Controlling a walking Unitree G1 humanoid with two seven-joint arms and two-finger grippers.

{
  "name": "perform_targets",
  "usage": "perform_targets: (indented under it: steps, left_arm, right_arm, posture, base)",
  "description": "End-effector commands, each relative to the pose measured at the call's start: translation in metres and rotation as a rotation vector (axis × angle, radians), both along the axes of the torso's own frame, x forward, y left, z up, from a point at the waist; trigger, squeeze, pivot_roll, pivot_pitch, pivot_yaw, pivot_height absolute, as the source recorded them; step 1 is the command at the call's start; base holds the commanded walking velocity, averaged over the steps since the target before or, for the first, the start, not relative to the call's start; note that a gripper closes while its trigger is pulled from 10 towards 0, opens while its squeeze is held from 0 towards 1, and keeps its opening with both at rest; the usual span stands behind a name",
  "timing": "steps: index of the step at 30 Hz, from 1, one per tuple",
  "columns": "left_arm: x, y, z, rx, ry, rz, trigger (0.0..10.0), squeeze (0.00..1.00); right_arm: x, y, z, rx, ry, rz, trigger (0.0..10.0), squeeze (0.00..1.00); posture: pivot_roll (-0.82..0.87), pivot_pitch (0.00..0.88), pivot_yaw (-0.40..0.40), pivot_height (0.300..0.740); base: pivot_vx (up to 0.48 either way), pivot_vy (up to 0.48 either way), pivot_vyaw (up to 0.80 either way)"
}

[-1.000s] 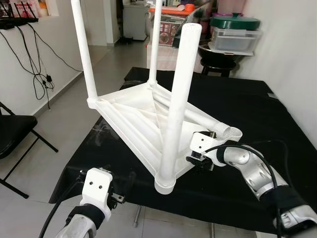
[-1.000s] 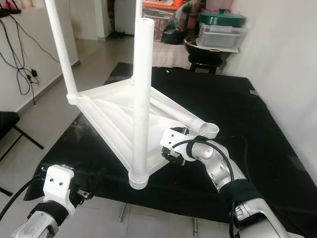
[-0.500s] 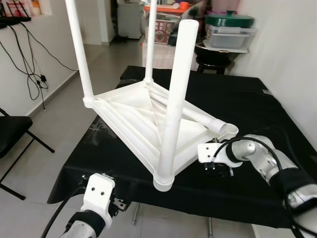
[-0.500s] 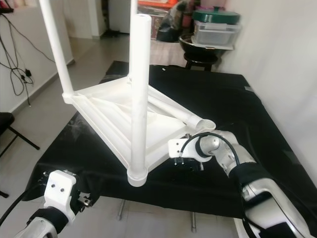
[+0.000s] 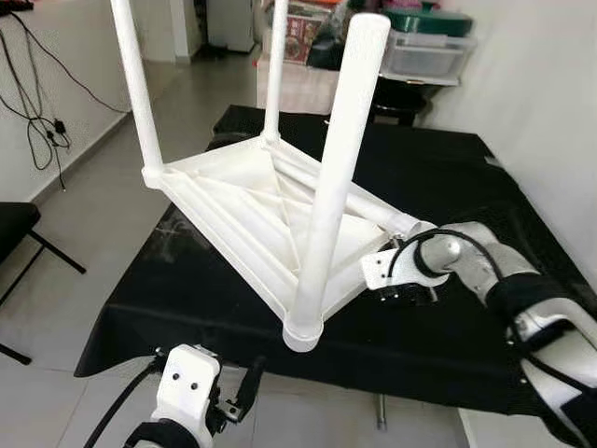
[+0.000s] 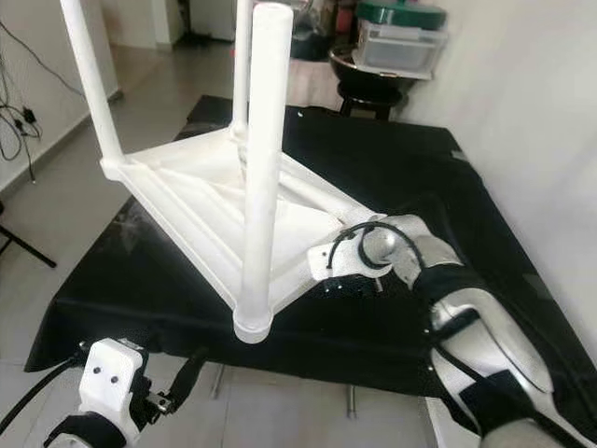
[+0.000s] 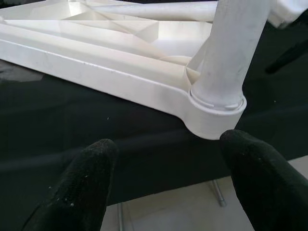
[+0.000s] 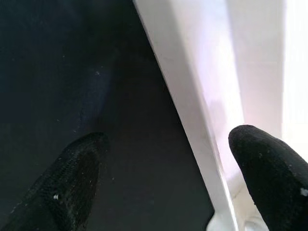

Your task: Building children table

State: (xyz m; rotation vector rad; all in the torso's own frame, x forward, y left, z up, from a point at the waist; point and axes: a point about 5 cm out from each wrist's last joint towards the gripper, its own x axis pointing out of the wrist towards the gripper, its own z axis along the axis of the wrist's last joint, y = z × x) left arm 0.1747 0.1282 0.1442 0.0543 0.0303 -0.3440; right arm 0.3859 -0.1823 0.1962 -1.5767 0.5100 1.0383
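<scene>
A white children's table (image 5: 252, 210) lies upside down on a black-covered worktop (image 5: 466, 177). Three legs stand up from it, the nearest leg (image 5: 331, 177) in the front corner socket (image 7: 216, 113). A loose leg (image 5: 373, 210) lies across the underside, its open end at the right corner. My right gripper (image 5: 401, 291) is open at the table's right edge, and the white rim (image 8: 202, 96) runs between its fingers (image 8: 72, 173). My left gripper (image 5: 244, 387) is open at the worktop's front edge, facing the front corner, with nothing held.
A white wall stands close on the right. A black folding chair (image 5: 14, 224) is on the left, with cables (image 5: 37, 112) on the wall behind it. A stool and a plastic box with a green lid (image 5: 429, 56) stand behind the worktop. Tiled floor lies on the left.
The camera has moved closer and tilted down. My right arm has swung its elbow out to the right, its gripper still at the table's right edge. My left gripper sits lower in view.
</scene>
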Motion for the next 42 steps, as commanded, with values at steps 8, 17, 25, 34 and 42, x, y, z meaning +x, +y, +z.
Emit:
perform_targets:
  steps: [8,17,25,34,42]
  left_arm:
    - [-0.007,-0.004,0.000,-0.010,0.033,-0.008,10.0,0.00]
    - [-0.010,-0.006,0.002,-0.021,0.038,-0.002,10.0,0.00]
    - [-0.009,-0.006,0.002,-0.022,0.039,0.001,10.0,0.00]
    - [-0.007,-0.006,0.002,-0.015,0.039,0.001,10.0,0.00]
    - [-0.003,-0.004,0.001,-0.010,0.037,-0.004,10.0,0.00]
  right_arm:
    - [0.007,0.024,0.002,-0.049,-0.065,0.081,10.0,0.00]
    - [0.003,0.030,-0.001,-0.170,0.035,0.160,0.0,0.00]
    - [0.001,0.020,0.000,-0.206,0.080,0.157,0.0,0.00]
    - [-0.006,-0.001,0.003,-0.188,0.173,0.136,0.0,0.00]
    - [-0.017,-0.024,-0.001,-0.123,0.282,0.099,0.0,0.00]
  posture:
    - [0.05,0.190,-0.136,0.740]
    - [0.05,0.203,-0.151,0.740]
    - [0.04,0.197,-0.152,0.740]
    - [0.04,0.186,-0.147,0.740]
    - [0.03,0.171,-0.132,0.740]
  base:
    - [0.000,0.000,0.00]
    - [0.000,0.000,0.00]
    - [0.000,0.000,0.00]
    - [0.000,0.000,0.00]
    - [0.000,0.000,0.00]
